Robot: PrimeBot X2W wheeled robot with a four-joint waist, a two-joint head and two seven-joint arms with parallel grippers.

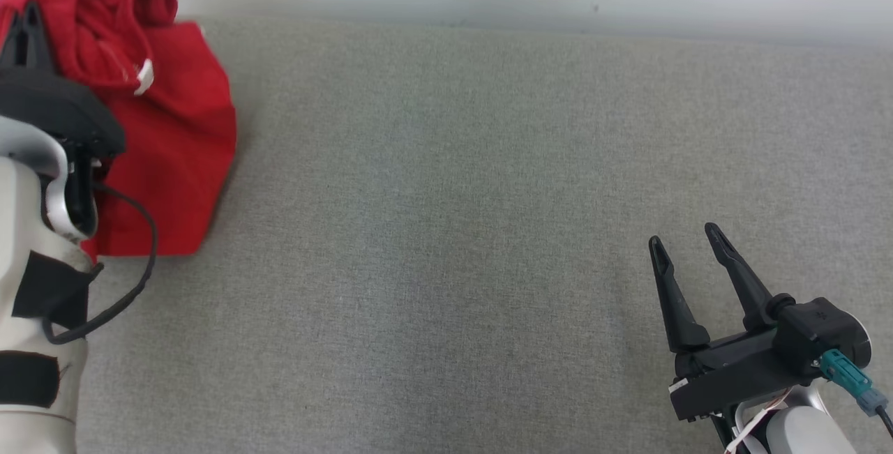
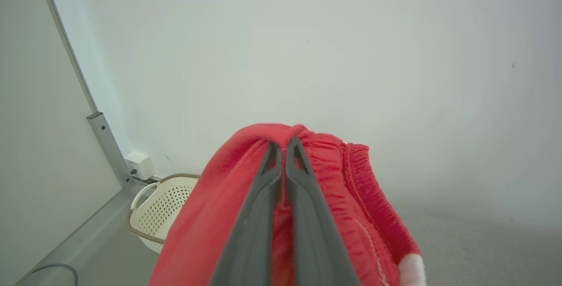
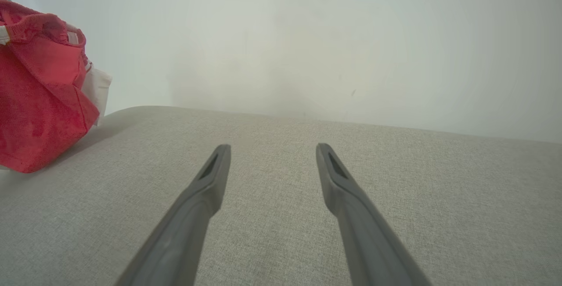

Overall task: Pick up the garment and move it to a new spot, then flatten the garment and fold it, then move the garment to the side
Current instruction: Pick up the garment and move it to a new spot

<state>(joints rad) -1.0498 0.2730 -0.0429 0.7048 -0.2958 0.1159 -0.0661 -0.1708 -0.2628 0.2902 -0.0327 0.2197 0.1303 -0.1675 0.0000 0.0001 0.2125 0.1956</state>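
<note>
Because moving comes first, left gripper [image 2: 283, 146] pinches the red garment [image 1: 174, 133] upper left; right gripper [image 1: 687, 236] hangs wide, empty.

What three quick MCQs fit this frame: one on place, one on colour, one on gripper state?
1. Where is the garment in the head view?
A. upper left
B. centre
C. lower right

2. What colour is the garment's main fabric?
A. blue
B. red
C. green

3. What state is the left gripper in?
A. wide open above the fabric
B. shut on the garment
C. open, with nothing near it

Answers:
1 A: the cloth is bunched at the upper left edge of the head view, beside the left arm.
2 B: the fabric reads red in the head view and in both wrist views.
3 B: the left wrist view shows the two fingers pressed together with the cloth draped around them.
</note>
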